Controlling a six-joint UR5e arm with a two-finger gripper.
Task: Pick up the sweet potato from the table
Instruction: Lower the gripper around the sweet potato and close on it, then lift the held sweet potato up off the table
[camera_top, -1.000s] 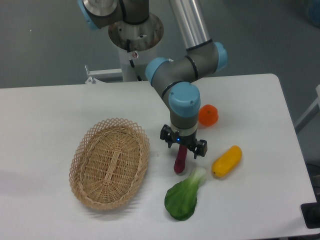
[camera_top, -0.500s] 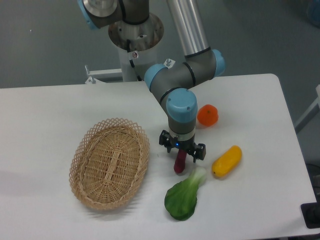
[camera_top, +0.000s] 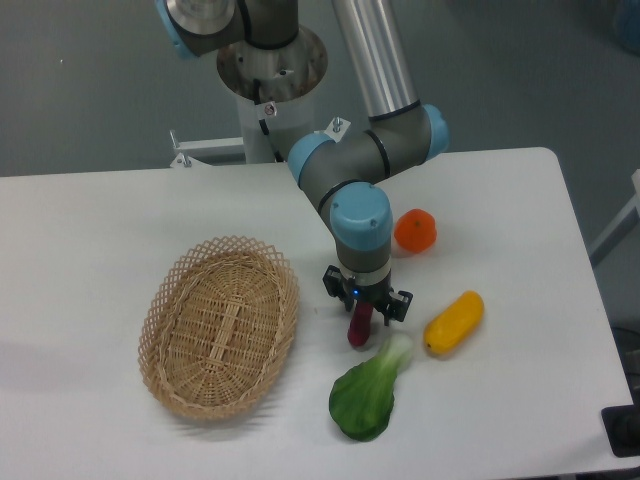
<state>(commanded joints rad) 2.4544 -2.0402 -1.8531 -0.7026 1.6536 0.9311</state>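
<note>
Grasp step in hand: the gripper sits low over the sweet potato, which lies on the bench right of the basket; finger closure cannot be told; next, confirm grip and lift straight.

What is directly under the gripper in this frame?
The sweet potato lies on the table beneath the gripper; only its lower end shows. Its upper part and the jaws' contact are covered by the gripper body.
</note>
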